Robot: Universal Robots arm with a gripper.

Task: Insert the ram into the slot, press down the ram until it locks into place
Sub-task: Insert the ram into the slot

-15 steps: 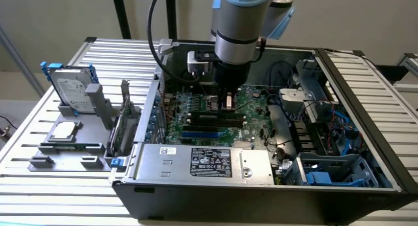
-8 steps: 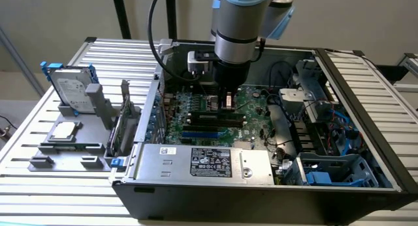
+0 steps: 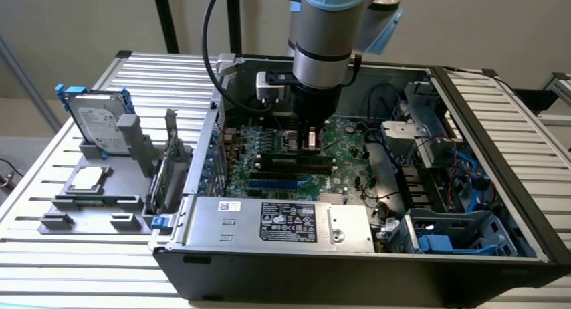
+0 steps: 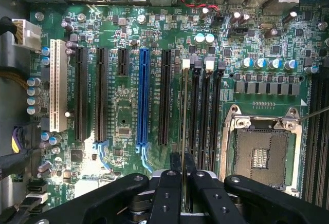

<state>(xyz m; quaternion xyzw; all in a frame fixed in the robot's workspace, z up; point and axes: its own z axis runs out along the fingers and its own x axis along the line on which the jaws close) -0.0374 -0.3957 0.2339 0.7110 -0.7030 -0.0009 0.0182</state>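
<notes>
In the wrist view the ram (image 4: 184, 116) shows edge-on as a thin pale line, and my gripper (image 4: 183, 171) is shut on it, one black finger (image 4: 175, 165) on each side. It runs lengthwise over the outermost of the parallel black memory slots (image 4: 198, 111), the one nearest the blue slot, in line with that slot's white end clip (image 4: 186, 63). Whether it touches the slot I cannot tell. In the exterior view the gripper (image 3: 311, 140) hangs straight down inside the open computer case, just above the black slots (image 3: 295, 163).
The blue slot (image 4: 143, 98), black card slots (image 4: 81, 95) and a white one (image 4: 58, 85) lie beside the memory slots. The square metal processor socket (image 4: 262, 152) is on their other side. Around the motherboard stand the power supply (image 3: 277, 219), cables (image 3: 428, 168) and the case wall (image 3: 499, 148). A hard drive (image 3: 100, 125) stands on the fixture outside.
</notes>
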